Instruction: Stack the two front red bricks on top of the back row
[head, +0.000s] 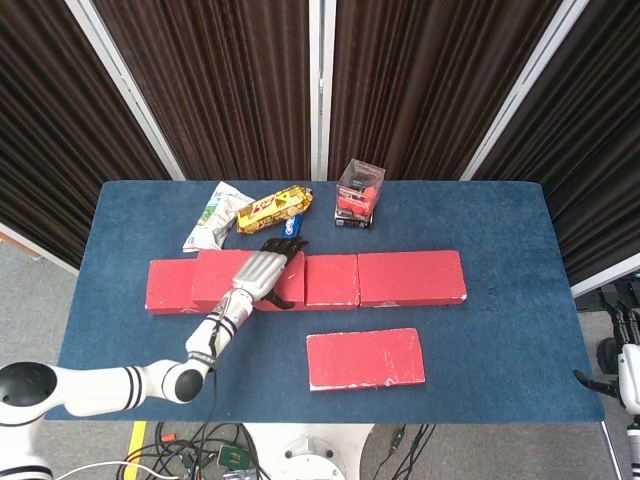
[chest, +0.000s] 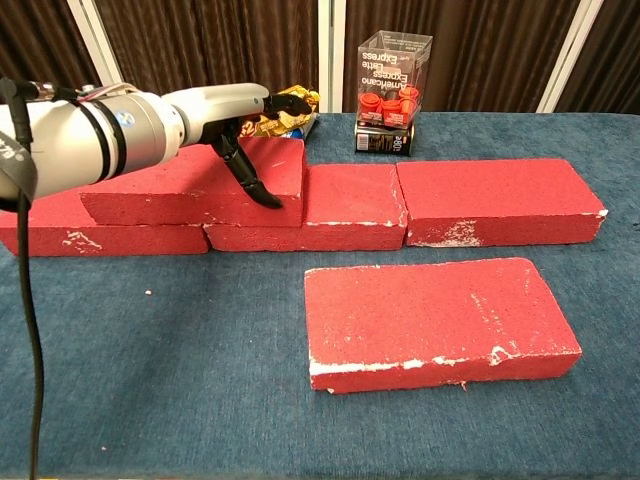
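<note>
A blue table (head: 500, 230) holds a back row of three red bricks (chest: 500, 200) laid end to end across its middle. A fourth red brick, the stacked brick (chest: 190, 185), lies on top of the left part of that row, its right edge about halfway along the middle brick. The left hand (head: 262, 272) reaches across this stacked brick's top, fingers (chest: 245, 172) over its back edge, thumb draped over its front face near the right edge and touching it; whether it is grasping or only pressing the brick cannot be told. The front brick (chest: 435, 320) lies flat by itself near the front table edge, well apart from the row, with open cloth all around it. Behind the row sit a yellow snack packet (head: 272, 207), a white pouch (head: 210, 218) and a clear box of red items (chest: 392, 78). Of the right hand (head: 625, 380), only a small part shows past the table's right edge, its state unclear.
</note>
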